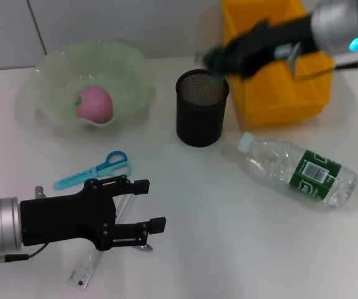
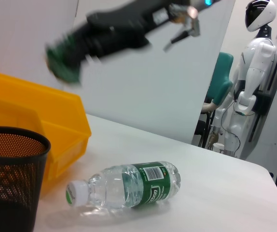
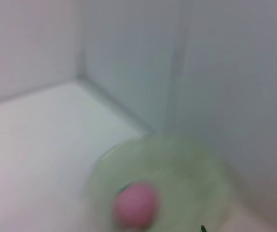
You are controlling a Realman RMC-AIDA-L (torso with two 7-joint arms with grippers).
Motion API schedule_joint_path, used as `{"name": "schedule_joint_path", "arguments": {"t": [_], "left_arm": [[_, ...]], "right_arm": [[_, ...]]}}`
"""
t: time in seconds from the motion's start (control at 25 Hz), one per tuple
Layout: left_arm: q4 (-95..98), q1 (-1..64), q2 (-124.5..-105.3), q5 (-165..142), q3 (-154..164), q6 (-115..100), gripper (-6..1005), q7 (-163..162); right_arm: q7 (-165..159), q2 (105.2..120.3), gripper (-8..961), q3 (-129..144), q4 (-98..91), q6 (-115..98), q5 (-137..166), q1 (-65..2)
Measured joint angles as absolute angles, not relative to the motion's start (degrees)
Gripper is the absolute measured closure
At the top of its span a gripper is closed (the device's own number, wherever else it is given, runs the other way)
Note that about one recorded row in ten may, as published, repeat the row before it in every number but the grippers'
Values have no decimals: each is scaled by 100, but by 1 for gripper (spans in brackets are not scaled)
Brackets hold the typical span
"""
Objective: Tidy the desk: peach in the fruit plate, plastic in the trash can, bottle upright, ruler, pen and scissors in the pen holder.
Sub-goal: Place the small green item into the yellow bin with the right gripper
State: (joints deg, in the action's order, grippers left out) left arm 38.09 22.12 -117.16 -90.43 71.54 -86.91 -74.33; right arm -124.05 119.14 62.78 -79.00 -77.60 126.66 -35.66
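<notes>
The pink peach (image 1: 94, 103) (image 3: 136, 205) lies in the pale green fruit plate (image 1: 132, 75) (image 3: 182, 164) at the back left. My right gripper (image 1: 219, 59) (image 2: 63, 60) is shut on a dark green piece of plastic, held above the gap between the black mesh pen holder (image 1: 201, 109) (image 2: 8, 183) and the yellow trash can (image 1: 279, 99) (image 2: 47, 121). The clear bottle (image 1: 299, 169) (image 2: 129, 186) lies on its side at the right. Blue scissors (image 1: 95, 169) lie just beyond my open left gripper (image 1: 146, 205), which hovers over the clear ruler (image 1: 84, 269). The pen is out of view.
A white wall runs behind the desk. In the left wrist view, a white humanoid robot (image 2: 252, 72) stands beyond the desk's far edge. The bottle and the pen holder are close together near the trash can.
</notes>
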Motion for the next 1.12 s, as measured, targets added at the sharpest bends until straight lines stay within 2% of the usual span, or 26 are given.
{"name": "schedule_joint_path", "arguments": {"t": [0.32,0.68,1.0,1.12], "left_arm": [[3805,2210,-11722,-9045,7163,-8720,189,-7430],[3805,2232,-11725,-9044,7170,-8736,189,-7428],[3806,2240,-11725,-9044,7164,-8743,189,-7443],[3806,2241,-11724,-9045,7163,-8745,189,-7444]], "right_arm": [[-12443,11895,752,5908,-7410,-6206,12787,-3412],[-13118,11867,828,5897,-6114,-5310,14317,-4027],[-13227,11866,885,5892,-5639,-5194,14626,-4257],[-13322,11875,832,5890,-5625,-5143,14638,-4261]]}}
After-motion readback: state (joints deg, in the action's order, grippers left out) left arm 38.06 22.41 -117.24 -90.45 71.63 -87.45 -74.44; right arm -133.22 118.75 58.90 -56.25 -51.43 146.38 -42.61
